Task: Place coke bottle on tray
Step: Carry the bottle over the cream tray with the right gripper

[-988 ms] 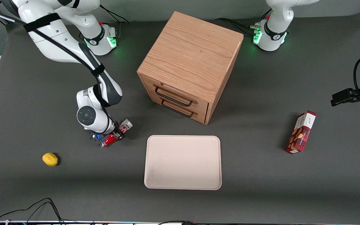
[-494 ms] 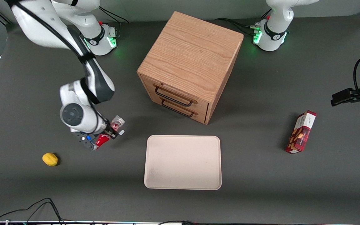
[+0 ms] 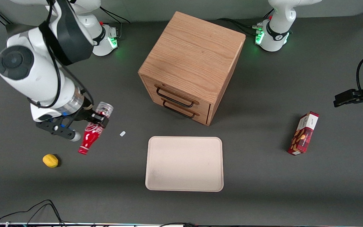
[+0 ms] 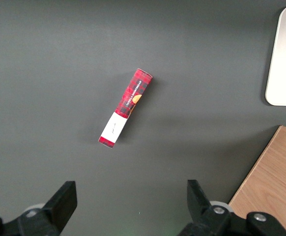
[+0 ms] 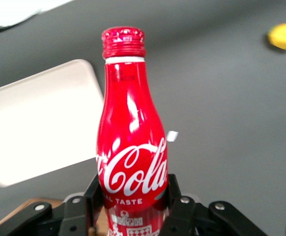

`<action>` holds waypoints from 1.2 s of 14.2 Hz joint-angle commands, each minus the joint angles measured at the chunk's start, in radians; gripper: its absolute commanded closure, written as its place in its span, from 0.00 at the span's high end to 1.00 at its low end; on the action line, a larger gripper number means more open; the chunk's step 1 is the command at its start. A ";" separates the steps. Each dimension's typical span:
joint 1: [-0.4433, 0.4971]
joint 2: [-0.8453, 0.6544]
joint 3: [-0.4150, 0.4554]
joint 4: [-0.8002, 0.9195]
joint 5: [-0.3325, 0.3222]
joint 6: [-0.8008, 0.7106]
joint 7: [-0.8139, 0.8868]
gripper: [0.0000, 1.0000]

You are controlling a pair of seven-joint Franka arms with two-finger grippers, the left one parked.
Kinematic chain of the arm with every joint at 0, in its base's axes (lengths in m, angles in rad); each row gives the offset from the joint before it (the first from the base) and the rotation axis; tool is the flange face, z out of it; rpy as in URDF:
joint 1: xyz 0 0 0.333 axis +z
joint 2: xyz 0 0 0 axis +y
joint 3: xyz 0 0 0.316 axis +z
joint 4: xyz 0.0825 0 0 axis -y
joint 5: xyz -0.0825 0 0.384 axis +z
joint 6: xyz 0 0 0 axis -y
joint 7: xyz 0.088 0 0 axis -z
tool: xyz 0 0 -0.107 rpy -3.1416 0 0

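Right wrist view cuts off the silvery base of the one slim red coke bottle, which I see clamped between the black two-finger gripper. From the front, bottle and gripper hang above the table, at about nine o'clock from the one flat beige rectangular tray, well apart.

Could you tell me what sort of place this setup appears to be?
Probably a robotics lab bench: arms bolted to a dark table, with staged props such as a wooden drawer cabinet, a beige tray and a snack box. The gripper holds the coke bottle above the table, beside the tray.
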 commanded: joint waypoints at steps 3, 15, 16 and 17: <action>0.037 0.363 0.125 0.257 -0.013 0.086 -0.060 0.00; 0.071 0.686 0.091 0.202 -0.116 0.425 -0.080 0.00; 0.068 0.686 0.091 0.202 -0.116 0.427 -0.080 0.06; 0.065 0.686 0.089 0.202 -0.116 0.427 -0.080 0.86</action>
